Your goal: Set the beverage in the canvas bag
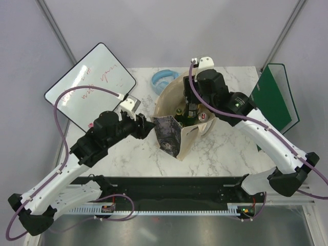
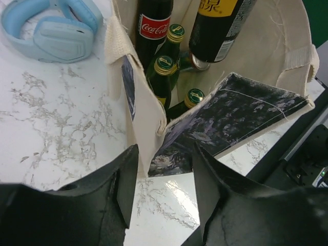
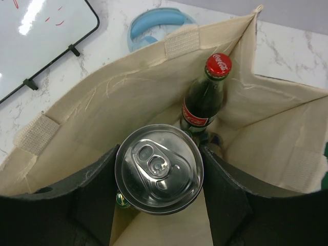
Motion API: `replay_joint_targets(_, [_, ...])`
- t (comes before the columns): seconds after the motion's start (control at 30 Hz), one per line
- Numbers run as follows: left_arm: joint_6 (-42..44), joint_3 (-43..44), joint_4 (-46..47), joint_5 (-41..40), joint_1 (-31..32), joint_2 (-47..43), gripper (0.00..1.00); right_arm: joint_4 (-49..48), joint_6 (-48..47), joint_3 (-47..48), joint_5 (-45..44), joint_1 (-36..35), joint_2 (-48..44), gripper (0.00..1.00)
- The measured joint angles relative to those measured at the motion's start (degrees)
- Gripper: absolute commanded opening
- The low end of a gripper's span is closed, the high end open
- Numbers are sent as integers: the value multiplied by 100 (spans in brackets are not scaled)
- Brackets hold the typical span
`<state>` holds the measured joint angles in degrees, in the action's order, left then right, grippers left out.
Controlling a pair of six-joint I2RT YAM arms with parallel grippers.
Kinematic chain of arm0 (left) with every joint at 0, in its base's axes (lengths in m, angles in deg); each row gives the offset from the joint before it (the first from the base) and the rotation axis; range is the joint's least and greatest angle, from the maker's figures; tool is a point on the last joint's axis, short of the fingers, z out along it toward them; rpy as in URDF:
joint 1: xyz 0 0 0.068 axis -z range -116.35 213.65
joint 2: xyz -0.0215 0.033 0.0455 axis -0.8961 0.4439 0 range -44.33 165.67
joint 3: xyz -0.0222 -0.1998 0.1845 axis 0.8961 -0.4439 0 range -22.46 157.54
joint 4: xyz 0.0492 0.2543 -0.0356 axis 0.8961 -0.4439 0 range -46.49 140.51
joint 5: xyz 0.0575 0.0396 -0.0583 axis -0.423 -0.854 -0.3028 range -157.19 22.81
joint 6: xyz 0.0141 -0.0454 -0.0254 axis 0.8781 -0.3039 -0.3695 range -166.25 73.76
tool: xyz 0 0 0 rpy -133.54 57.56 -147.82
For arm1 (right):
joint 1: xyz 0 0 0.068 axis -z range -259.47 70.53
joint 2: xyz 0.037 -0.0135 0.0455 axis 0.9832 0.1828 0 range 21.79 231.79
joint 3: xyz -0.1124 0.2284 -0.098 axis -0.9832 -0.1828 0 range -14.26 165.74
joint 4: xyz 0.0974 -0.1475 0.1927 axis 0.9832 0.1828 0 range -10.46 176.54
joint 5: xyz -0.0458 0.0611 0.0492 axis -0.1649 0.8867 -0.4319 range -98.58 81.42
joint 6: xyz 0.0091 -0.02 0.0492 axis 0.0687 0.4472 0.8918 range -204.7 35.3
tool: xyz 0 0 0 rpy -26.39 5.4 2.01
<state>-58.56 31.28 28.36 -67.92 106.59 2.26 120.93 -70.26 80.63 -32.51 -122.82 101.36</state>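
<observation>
**Right fingers clamp the beverage can inside the bag's mouth; left fingers straddle the bag's near corner.**

The right gripper [image 3: 159,179] has its 2 fingers [image 3: 97,187] clasped on opposite sides of the beverage can [image 3: 159,161], which stands upright with its lid up, partly down inside the canvas bag [image 3: 102,102]. Just beyond the can is a cola bottle [image 3: 202,102], and green-capped bottles [image 2: 165,64] sit below. The left gripper [image 2: 163,154] has its fingers [image 2: 125,189] parted, with the bag's corner between them and no visible pinch. Farther out, blue headphones [image 2: 56,25] lie on the table. The can looks rigid, smooth and slippery, probably weighty if full, and thin-walled enough to dent. A firm side hold just under the rim suits it. The cloth is limp, so its mouth likely needs holding open, and glass below calls for a gentle set-down.
</observation>
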Motion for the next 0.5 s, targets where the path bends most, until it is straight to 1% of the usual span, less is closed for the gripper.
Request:
replay_joint_targets(0.07, [42,59,66,140,0,205,52,-105,48,-205,133,52,11,0])
replay_joint_targets(0.17, [61,63,109,332,0,470,57,-282,98,-533,313,122,11,0])
replay_joint_targets(0.23, [96,63,142,411,0,557,56,-428,127,-774,439,166,11,0])
replay_joint_targets(0.27, [114,63,157,439,-2,577,52,-479,149,-885,498,190,11,0])
replay_joint_targets(0.33, [181,63,264,551,-2,621,38,-566,184,-1084,601,232,11,0])
replay_joint_targets(0.37, [225,63,345,614,0,643,30,-597,192,-1152,636,247,11,0])
replay_joint_targets(0.4, [280,63,411,691,-2,675,18,-636,201,-1226,688,273,11,0])
replay_joint_targets(0.5, [400,66,588,841,-11,798,2,-817,234,-1432,844,352,11,0])
